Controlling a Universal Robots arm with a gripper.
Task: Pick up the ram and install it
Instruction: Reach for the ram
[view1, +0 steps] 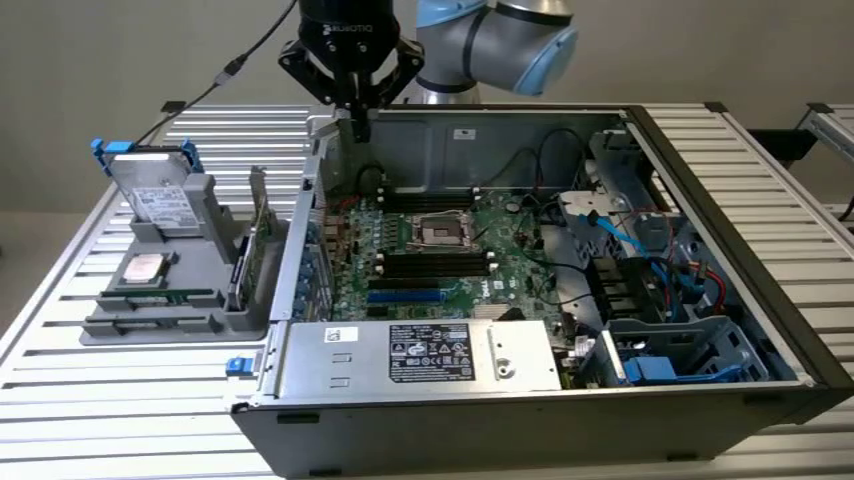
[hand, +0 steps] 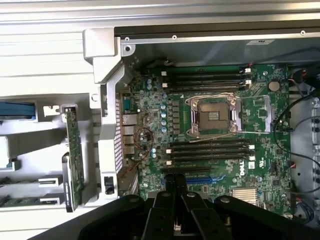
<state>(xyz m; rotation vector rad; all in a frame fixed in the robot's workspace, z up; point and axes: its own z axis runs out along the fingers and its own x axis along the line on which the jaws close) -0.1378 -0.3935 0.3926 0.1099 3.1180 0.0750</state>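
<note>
The ram (view1: 163, 297) is a thin green stick lying in a slot of the grey holder (view1: 200, 225), at the exterior view's left, outside the computer case. My gripper (view1: 358, 122) hangs at the case's back left corner, far from the ram, shut with nothing between its fingers. In the wrist view the shut gripper (hand: 175, 179) points down over the green motherboard (hand: 260, 115). Long black memory slots (hand: 205, 80) run on either side of the processor socket (hand: 212, 116), and the second group of slots (hand: 207, 150) lies closest to the fingertips.
The open case (view1: 747, 170) holds cables, a drive cage (view1: 674, 350) and the power supply (view1: 427, 352). The holder also carries a hard drive (view1: 158, 195), a processor (view1: 144, 268) and an upright expansion card (view1: 248, 255). All of it rests on a slatted metal table (view1: 120, 400).
</note>
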